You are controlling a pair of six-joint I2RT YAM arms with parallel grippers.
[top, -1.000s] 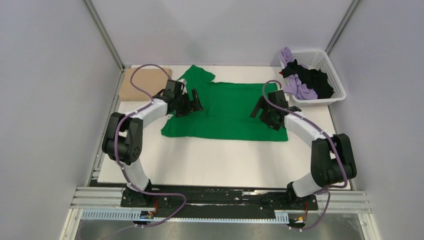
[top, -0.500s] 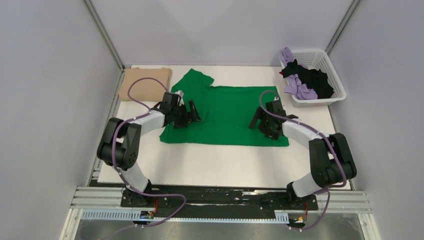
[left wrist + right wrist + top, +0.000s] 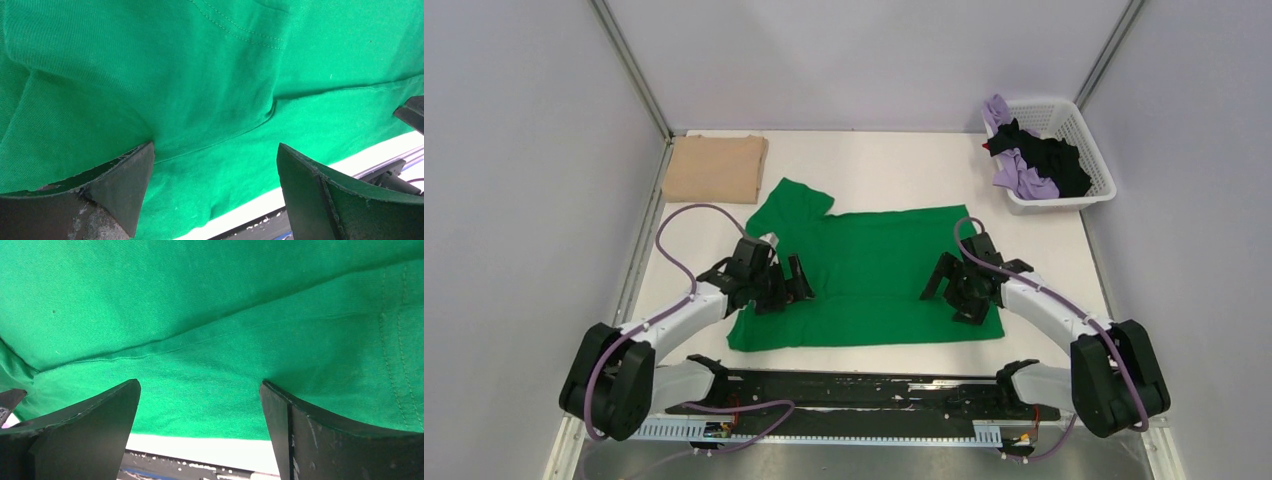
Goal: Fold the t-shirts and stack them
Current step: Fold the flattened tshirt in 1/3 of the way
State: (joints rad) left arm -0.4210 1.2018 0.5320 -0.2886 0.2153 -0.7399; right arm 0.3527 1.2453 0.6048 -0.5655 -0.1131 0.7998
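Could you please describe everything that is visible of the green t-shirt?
The green t-shirt is bright, plain knit cloth that looks like soft cotton, with stitched hems and a few shallow creases. It lies spread nearly flat, sideways, on the white table, close to its near edge, one short sleeve pointing far-left. The left gripper and right gripper, both open, sit over its two ends, apparently pressing it.

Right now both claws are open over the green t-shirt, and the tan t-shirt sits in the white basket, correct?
One thing is off: the tan t-shirt is not in the basket. It lies folded on the table at the far left corner, as the top view shows. The rest holds: the left gripper and right gripper are open over the green t-shirt.
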